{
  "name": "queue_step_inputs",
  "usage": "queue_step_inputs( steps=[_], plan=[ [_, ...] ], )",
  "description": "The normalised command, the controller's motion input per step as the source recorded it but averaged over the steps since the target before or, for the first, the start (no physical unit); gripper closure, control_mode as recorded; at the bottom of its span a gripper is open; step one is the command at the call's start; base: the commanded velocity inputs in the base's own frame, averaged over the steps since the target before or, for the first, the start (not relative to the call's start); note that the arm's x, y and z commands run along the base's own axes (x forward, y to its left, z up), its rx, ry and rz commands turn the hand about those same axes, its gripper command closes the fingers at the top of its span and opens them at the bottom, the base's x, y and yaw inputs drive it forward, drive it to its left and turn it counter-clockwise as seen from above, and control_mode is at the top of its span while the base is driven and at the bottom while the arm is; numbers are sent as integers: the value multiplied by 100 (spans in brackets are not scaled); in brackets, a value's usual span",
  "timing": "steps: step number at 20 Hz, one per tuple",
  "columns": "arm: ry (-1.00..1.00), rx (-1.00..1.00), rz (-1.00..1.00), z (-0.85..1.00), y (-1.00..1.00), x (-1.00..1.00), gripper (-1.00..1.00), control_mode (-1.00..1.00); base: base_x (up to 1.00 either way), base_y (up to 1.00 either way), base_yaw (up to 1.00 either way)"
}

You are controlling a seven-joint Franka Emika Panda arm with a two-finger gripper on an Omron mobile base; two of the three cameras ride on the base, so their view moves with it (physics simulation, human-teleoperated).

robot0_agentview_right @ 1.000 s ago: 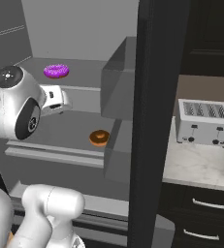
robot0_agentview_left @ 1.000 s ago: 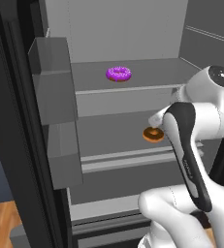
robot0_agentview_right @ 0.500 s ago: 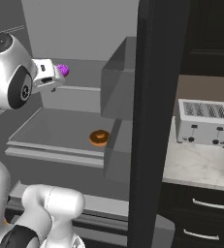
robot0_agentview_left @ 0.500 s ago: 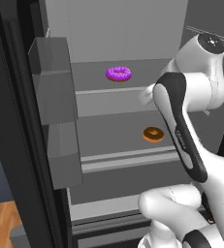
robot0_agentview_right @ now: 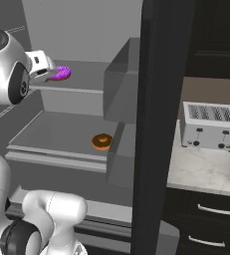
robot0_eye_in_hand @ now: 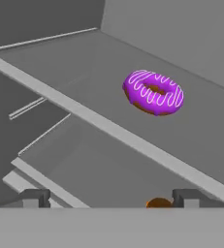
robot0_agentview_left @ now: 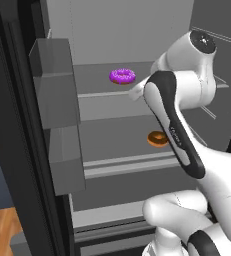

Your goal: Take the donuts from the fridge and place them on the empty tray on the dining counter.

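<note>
Fingers spread as wide as they go and nothing between them: that is how my gripper (robot0_eye_in_hand: 111, 197) stands, with its two dark tips low in the hand view and only grey shelf and a sliver of orange-brown donut showing in the gap. It touches nothing. From the right base view the gripper (robot0_agentview_right: 51, 72) hangs just at the front edge of the upper shelf (robot0_agentview_left: 94, 93), near the purple donut (robot0_eye_in_hand: 153, 92) but apart from it.

The step in hand, as I judge it, is the reach for that purple donut. It lies flat on the upper shelf of the fridge (robot0_agentview_right: 156, 114), ahead of me and off to one side of my line in the hand view, not centred between my tips. To do this well I should first shift across until the ring sits squarely between the fingers, then go forward over the shelf edge and come down so the pads bracket the outer rim from both sides. A donut is soft and iced, so I would close gently and stop once it is held. I must also keep my wrist above the shelf lip as I go in.

The orange-brown donut (robot0_agentview_left: 157, 138) rests on the lower shelf (robot0_agentview_right: 61, 134), well below; a sliver of it peeps between my tips in the hand view. Beyond the open fridge door, a toaster (robot0_agentview_right: 209, 125) sits on a marble counter (robot0_agentview_right: 201, 172).
</note>
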Motion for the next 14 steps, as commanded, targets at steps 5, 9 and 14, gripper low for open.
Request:
queue_step_inputs(
  steps=[5, 9, 14],
  plan=[
    [2, 0, 5, 1, 3, 58, -100, -100, 0, 0, 0],
    [19, 0, 2, 20, 0, 74, -100, -100, 0, 0, 0],
    [16, 0, 0, 19, 2, 76, -100, -100, 0, 0, 0]
  ],
)
